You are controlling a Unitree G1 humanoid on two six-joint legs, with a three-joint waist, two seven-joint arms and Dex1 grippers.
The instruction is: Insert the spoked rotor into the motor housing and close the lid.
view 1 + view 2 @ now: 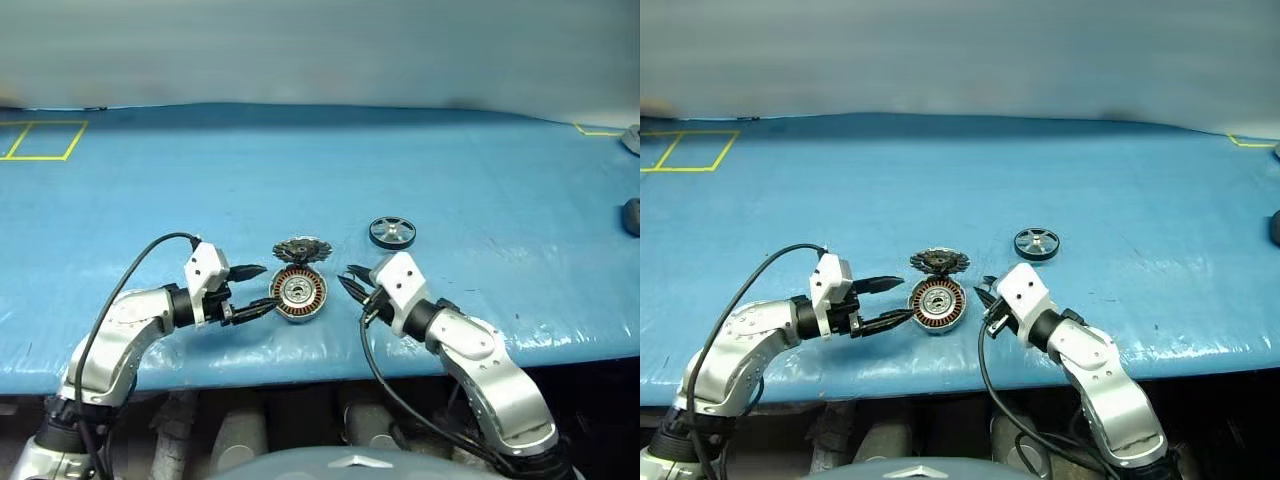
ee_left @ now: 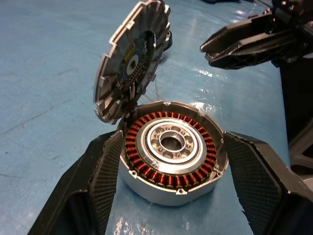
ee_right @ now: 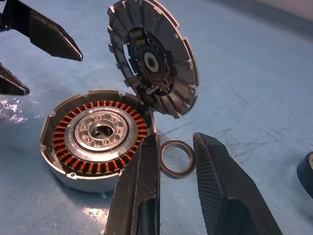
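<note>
The motor housing (image 1: 298, 293) lies open on the blue table, its copper windings ringing a silver centre (image 2: 168, 152). The lid (image 1: 301, 249) stands tilted up from the housing's far edge, its dark-and-silver inside (image 3: 154, 61) showing. Farther back to the right, the spoked rotor (image 1: 392, 232) lies flat, apart from both grippers. My left gripper (image 1: 262, 290) is open, with both fingers to the left of the housing, pointing toward it. My right gripper (image 1: 355, 282) hovers just right of the housing, its fingers (image 3: 142, 181) narrowly parted and holding a thin ring.
A thin dark ring (image 3: 177, 157) is held beside the housing, between my right fingertips. Yellow tape lines (image 1: 45, 140) mark the far left corner. Dark objects (image 1: 630, 215) sit at the right edge. The table's front edge (image 1: 320, 365) runs below both arms.
</note>
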